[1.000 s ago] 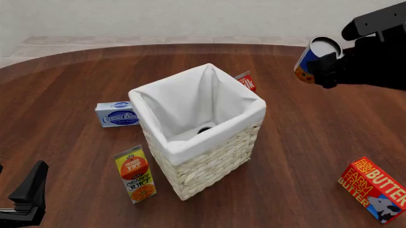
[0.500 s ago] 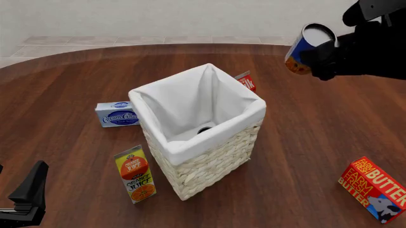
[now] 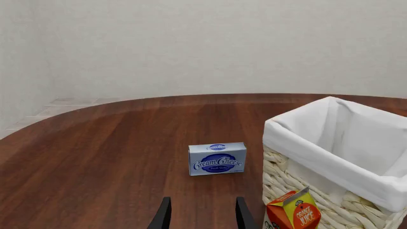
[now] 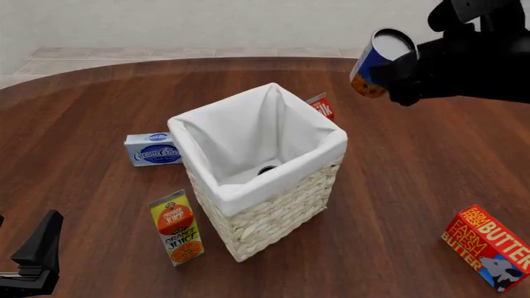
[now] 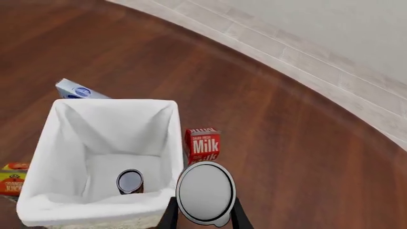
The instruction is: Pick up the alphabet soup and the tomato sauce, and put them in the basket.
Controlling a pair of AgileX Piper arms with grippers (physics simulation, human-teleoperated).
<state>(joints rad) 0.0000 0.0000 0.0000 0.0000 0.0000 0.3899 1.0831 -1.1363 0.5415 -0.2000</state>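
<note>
While the left gripper (image 3: pixel 198 214) idles low with fingers apart, the right gripper (image 4: pixel 396 69), clamped on the tilted alphabet soup (image 4: pixel 377 54), has carried it left toward the basket (image 4: pixel 273 214), where the tomato sauce (image 5: pixel 129 182) stands. Legible nearby: "Cream Cheese" (image 4: pixel 154 149), "Orange Juice" (image 4: pixel 177 227), "Milk" (image 5: pixel 203 145), "Farm Fresh Butter" (image 4: pixel 487 246).

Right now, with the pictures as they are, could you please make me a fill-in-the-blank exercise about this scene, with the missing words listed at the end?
1. The right gripper holds the alphabet soup in the air; the can's label is mostly ____.
2. At the bottom of the basket one ____ already stands.
3. The red carton just behind the basket reads ____.
4. The left gripper is open and holds ____.

Missing words: blue; can; Milk; nothing
</note>
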